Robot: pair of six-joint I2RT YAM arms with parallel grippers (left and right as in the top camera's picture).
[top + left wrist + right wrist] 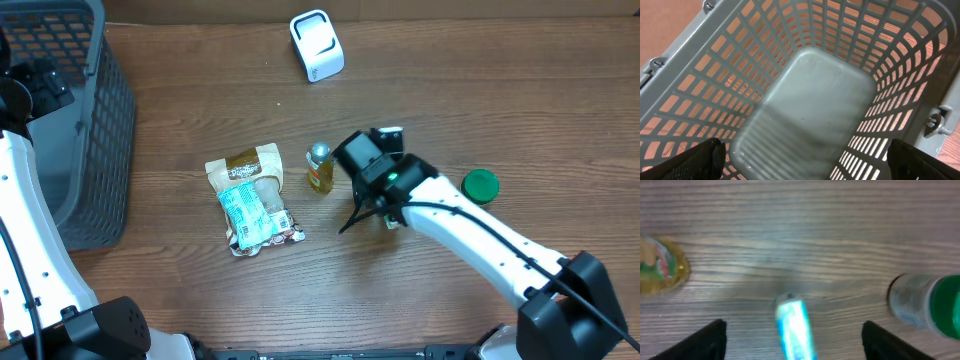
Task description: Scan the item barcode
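The left arm [22, 215] goes up along the left edge of the overhead frame. The left gripper [802, 162] is wide open, and its two fingers [697, 160] show only in the lower corners of its wrist view. The right arm [480, 235] reaches from the lower right of the overhead frame to the centre, and the right gripper [796, 341] also has its jaws far apart, the dark fingertips [702, 341] low at both sides.

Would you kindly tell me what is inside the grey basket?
Inside the basket only its bare floor shows; fingers of the left hand cover the near corners.
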